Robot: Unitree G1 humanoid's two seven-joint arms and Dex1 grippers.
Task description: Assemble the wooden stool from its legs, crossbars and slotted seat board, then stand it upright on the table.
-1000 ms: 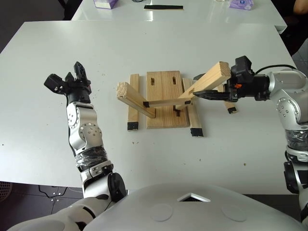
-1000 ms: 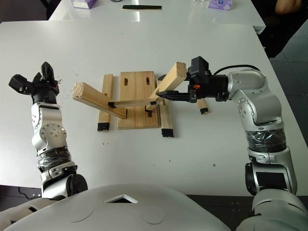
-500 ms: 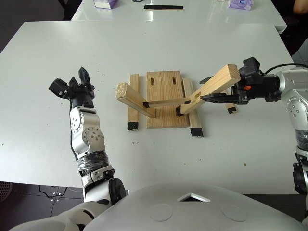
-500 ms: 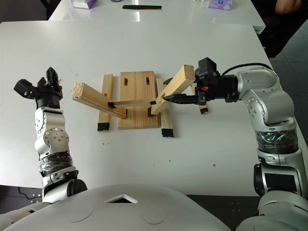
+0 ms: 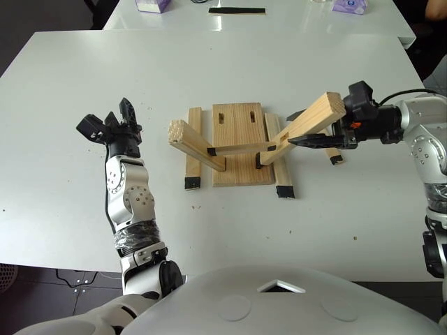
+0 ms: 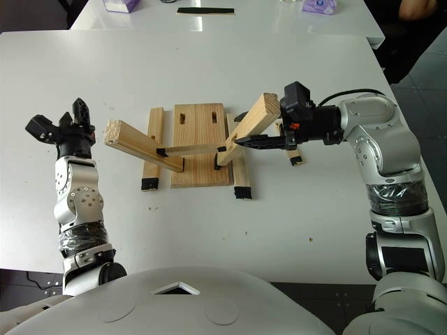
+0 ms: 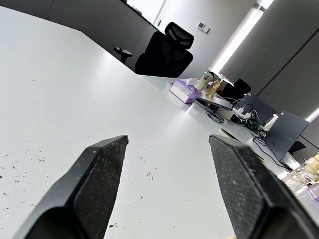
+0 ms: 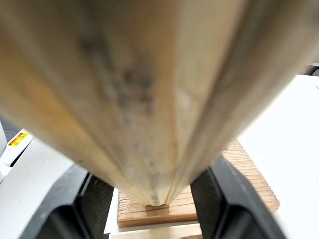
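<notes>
The slotted seat board point(image 5: 239, 150) lies flat mid-table. Over it slants an H-frame: a left leg point(image 5: 192, 143), a crossbar point(image 5: 241, 148) and a right leg point(image 5: 318, 116). My right gripper point(image 5: 299, 130) is shut on the right leg and holds its upper end off the table; up close that leg point(image 8: 149, 89) sits between the dark fingers point(image 8: 79, 209). Two more legs point(image 5: 193, 167) point(image 5: 279, 174) lie flat either side of the board. My left gripper point(image 5: 110, 127) is raised left of the parts, open and holding nothing, with its fingers point(image 7: 94, 194) spread apart.
A short black-tipped piece point(image 5: 336, 155) lies under my right gripper. A second table behind carries tissue packs point(image 5: 154, 5) point(image 5: 349, 5) and a black strip point(image 5: 237, 10). Bare white tabletop point(image 5: 230, 237) stretches in front and to the left.
My right gripper pulled the held leg to the right, tilting it lower, then eased back a little. My left arm drifted slightly toward the stool parts, its gripper still open.
</notes>
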